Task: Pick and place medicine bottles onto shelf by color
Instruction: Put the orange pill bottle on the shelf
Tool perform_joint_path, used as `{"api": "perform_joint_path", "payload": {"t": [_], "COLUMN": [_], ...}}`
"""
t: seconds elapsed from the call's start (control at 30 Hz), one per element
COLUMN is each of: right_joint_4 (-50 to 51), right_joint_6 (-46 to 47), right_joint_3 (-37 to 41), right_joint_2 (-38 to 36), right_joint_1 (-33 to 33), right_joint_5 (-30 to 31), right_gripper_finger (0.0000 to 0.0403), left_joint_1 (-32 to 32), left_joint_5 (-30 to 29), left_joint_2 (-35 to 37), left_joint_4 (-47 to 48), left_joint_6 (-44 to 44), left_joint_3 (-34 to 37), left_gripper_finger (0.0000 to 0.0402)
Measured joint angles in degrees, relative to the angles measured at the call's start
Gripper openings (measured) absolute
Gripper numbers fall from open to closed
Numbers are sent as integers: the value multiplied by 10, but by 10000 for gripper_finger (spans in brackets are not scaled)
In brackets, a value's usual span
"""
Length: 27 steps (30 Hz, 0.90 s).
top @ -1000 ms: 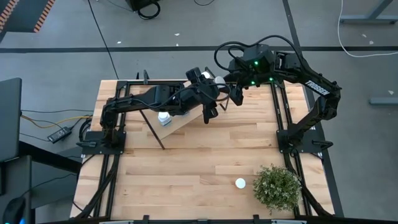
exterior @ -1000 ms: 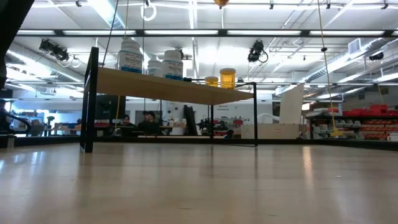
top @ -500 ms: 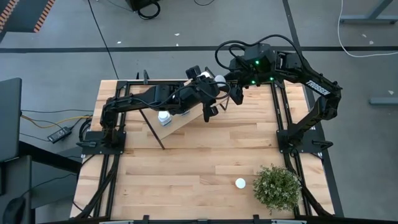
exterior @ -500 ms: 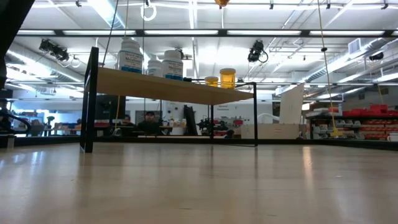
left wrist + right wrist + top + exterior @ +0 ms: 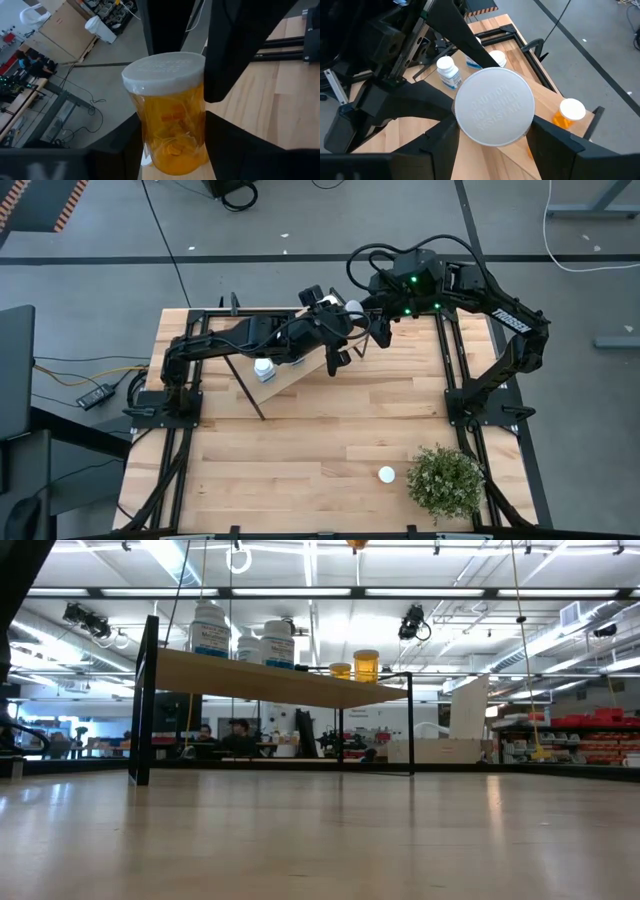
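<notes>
One capped bottle gripped above the shelf (image 5: pixel 290 375)

An orange bottle (image 5: pixel 170 117) holding pale contents is clamped by the left gripper (image 5: pixel 172 145); the same white-capped bottle (image 5: pixel 494 106) is clamped by the right gripper (image 5: pixel 492 132); white and orange bottles (image 5: pixel 366 665) are seen on the shelf, contents unclear

Your front half of the tabletop (image 5: pixel 300 450) lies open; only the potted plant (image 5: pixel 445 480) and a lone white cap (image 5: pixel 386 474) just beside it occupy the front-right corner. The back is crowded: both arms meet over the shelf (image 5: pixel 290 375), the left gripper (image 5: pixel 340 345) and right gripper (image 5: pixel 372 330) near each other. On the board, white bottles (image 5: pixel 235 635) stand at one end and orange bottles (image 5: pixel 357 666) at the other. Beneath the board, between its black legs, you find clear passage.
</notes>
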<state>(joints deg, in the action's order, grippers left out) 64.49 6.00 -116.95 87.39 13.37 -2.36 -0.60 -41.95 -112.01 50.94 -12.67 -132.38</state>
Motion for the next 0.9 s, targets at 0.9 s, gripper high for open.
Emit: {"api": "perform_joint_path", "payload": {"t": [0.9], "right_joint_4": [-22], "right_joint_6": [0], "right_joint_3": [0], "right_joint_2": [0], "right_joint_1": [1], "right_joint_5": [-31], "right_gripper_finger": [243], "left_joint_1": [7], "left_joint_5": [-7], "left_joint_2": [0], "left_joint_4": [-35], "left_joint_6": [0], "left_joint_3": [0], "left_gripper_finger": [203]}}
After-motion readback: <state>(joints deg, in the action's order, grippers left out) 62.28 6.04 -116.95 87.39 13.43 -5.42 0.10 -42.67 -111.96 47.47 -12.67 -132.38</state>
